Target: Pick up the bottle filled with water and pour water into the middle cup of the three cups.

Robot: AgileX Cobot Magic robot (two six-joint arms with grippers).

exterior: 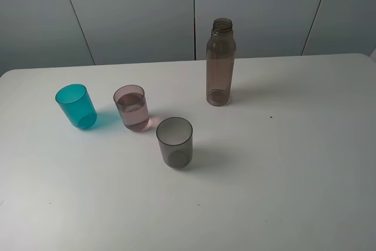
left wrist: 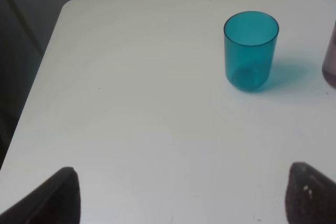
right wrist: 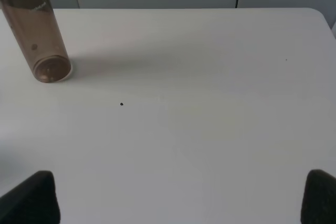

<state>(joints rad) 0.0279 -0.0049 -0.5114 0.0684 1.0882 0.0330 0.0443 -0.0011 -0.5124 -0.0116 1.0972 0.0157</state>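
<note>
The smoky brown bottle [exterior: 220,63] stands upright and capless at the back of the white table [exterior: 294,163]; its lower part also shows in the right wrist view as the bottle [right wrist: 39,30]. The three cups stand in a slanted row: teal cup [exterior: 76,106], pinkish middle cup [exterior: 131,107] with a faint level line partway up, and grey cup [exterior: 174,141]. My left gripper [left wrist: 186,198] is open, well short of the teal cup [left wrist: 251,50]. My right gripper [right wrist: 176,200] is open and empty, far from the bottle. Neither arm shows in the exterior high view.
Grey wall panels [exterior: 194,10] run behind the table's far edge. The table's left edge and corner [left wrist: 65,9] lie well to the left of the teal cup. A small dark speck [right wrist: 122,104] marks the tabletop right of the bottle.
</note>
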